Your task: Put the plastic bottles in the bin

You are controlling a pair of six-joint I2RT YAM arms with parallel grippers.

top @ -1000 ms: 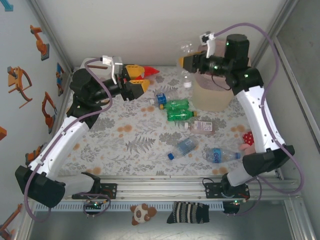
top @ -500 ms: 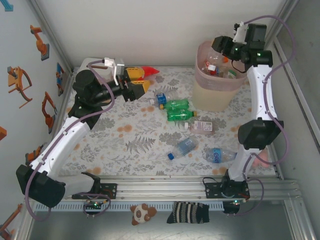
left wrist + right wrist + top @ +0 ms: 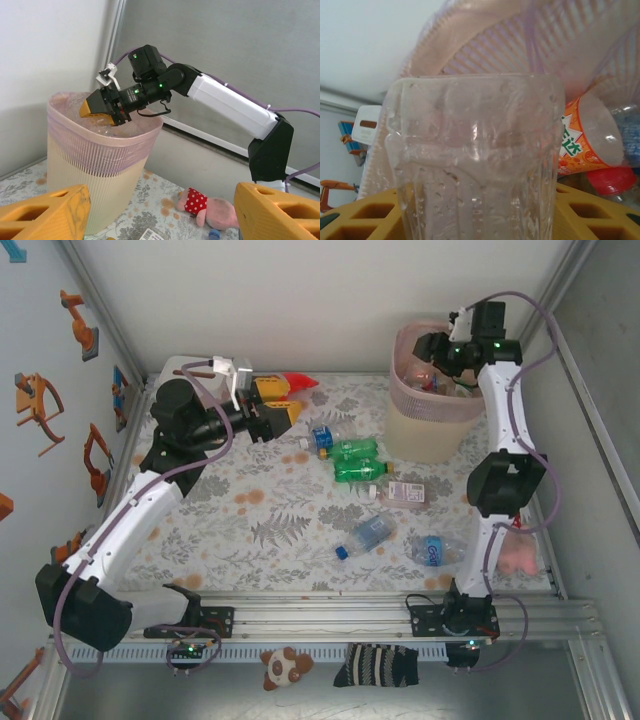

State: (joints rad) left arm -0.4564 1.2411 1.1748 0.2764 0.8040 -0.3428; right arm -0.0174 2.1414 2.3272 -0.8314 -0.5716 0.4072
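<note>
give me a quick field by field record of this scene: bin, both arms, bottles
bin: tall beige ribbed plastic bin with pink liner, far right of the table
right claw: shut on a clear ribbed plastic bottle, at the bin's mouth
inside bin: orange-labelled plastic bottle, plus a red cap
left claw: open, empty, raised at far left
bottles on table: about six, among them a green plastic bottle beside a second green one
</note>
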